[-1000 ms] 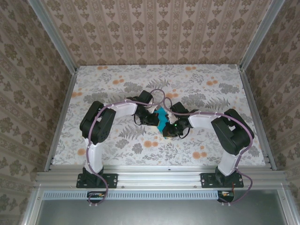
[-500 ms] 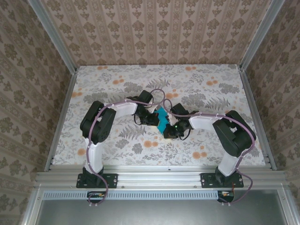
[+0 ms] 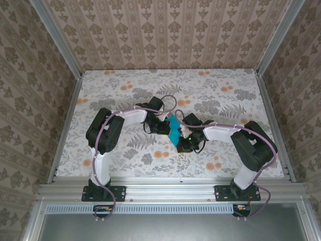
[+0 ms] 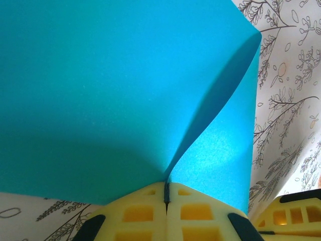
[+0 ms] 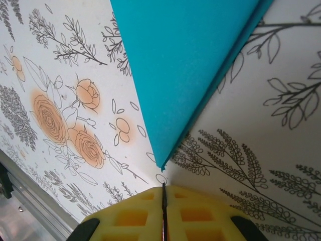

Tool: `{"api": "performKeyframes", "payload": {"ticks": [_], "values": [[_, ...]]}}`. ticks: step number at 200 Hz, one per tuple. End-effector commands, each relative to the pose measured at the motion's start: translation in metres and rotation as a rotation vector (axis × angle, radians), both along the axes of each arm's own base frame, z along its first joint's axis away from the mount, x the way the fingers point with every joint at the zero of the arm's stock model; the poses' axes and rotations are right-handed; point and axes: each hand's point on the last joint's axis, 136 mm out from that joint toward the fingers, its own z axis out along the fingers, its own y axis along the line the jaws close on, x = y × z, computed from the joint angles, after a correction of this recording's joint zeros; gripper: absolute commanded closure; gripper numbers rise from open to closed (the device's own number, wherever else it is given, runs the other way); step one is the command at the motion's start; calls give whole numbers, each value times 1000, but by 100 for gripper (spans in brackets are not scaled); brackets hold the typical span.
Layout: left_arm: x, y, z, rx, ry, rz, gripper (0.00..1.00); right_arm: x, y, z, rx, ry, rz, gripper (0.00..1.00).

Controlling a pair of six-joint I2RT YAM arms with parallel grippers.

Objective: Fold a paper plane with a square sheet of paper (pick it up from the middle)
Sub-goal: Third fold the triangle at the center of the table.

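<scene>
The square sheet of paper (image 4: 115, 85), bent into a loose fold, rises straight ahead of the left tool (image 4: 166, 193), which pinches its edge. Its doubled corner points just ahead of the right tool (image 5: 163, 193), closed on nothing above the tabletop (image 5: 261, 165). For a sharp crease, I would have that tool press along the fold while the left holds firm.

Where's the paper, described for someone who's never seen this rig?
On the flower-printed table, look at the very middle. The square sheet of paper is there, curled over and pinched at one edge in the left gripper. It is plain solid teal against the grey-and-orange print.
</scene>
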Motion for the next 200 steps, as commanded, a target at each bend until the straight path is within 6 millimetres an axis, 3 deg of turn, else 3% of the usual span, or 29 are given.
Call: {"api": "performKeyframes", "payload": {"ticks": [1, 32, 76, 156, 200], "values": [[-29, 42, -58, 225, 109, -10, 98, 7, 12, 18, 75, -11, -31, 90], [-30, 42, -58, 227, 108, -13, 98, 30, 25, 28, 132, -55, -83, 90], [-30, 43, -57, 226, 106, -11, 98, 41, 21, 6, 63, -41, -93, 90], [-28, 43, -58, 227, 105, -12, 98, 3, -8, -26, -36, 32, -72, 90], [-27, 43, -56, 226, 101, -12, 98, -8, -16, -20, -34, 27, -75, 90]]}}
